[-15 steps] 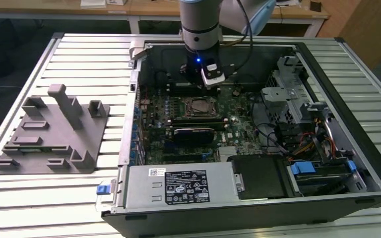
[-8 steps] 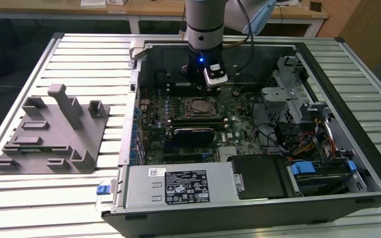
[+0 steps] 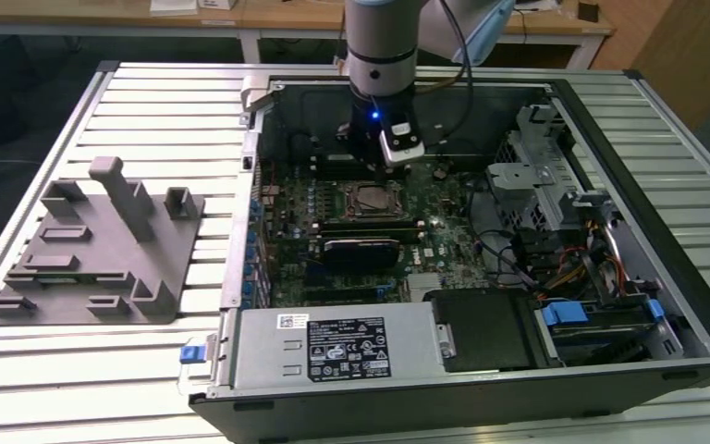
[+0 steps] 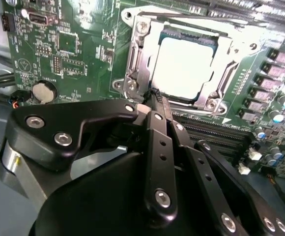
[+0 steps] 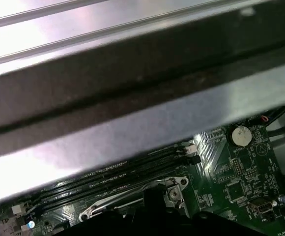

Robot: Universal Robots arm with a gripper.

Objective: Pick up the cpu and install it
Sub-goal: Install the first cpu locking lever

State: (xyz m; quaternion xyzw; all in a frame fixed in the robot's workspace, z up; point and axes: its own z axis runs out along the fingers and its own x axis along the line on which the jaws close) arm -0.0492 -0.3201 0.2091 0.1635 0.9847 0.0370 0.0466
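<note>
One cpu (image 4: 182,66), pale metal top, lies flat inside the socket frame (image 4: 137,64) on the motherboard (image 4: 69,44); in the exterior view it shows at the board's centre (image 3: 369,198). Gripper (image 4: 157,98) sits just beside the socket's far edge, fingers (image 4: 155,123) pressed together, nothing between them. Chip looks seated, so the placing part seems done. Judgement: any contact now should be light and square, tips kept off the frame and off the memory slots (image 4: 216,132) just beside. Grey fixture (image 3: 96,250) stands on the surface (image 3: 145,102), well apart from the case (image 3: 651,277).
</note>
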